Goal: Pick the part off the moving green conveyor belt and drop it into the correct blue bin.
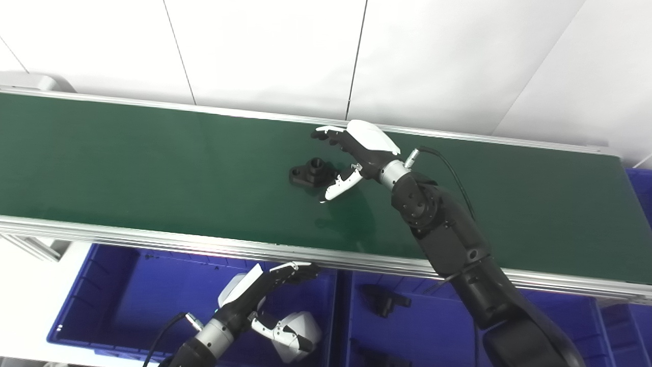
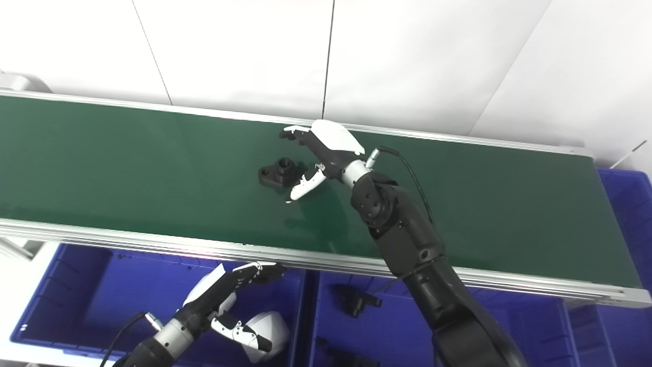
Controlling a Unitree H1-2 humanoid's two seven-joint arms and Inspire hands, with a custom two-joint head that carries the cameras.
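A small black part (image 1: 308, 172) with a round boss lies on the green conveyor belt (image 1: 153, 163), near its middle. My right hand (image 1: 351, 153) reaches over the belt just right of the part, open, with fingers spread above it and the thumb low beside it; nothing is held. My left hand (image 1: 265, 300) hovers low over the left blue bin (image 1: 122, 300), open and empty, below the belt's front rail.
A second blue bin (image 1: 417, 316) sits right of the first and holds black parts (image 1: 384, 300). Another blue bin edge (image 1: 643, 193) shows at far right. The belt's aluminium front rail (image 1: 204, 242) separates belt and bins. White wall panels stand behind.
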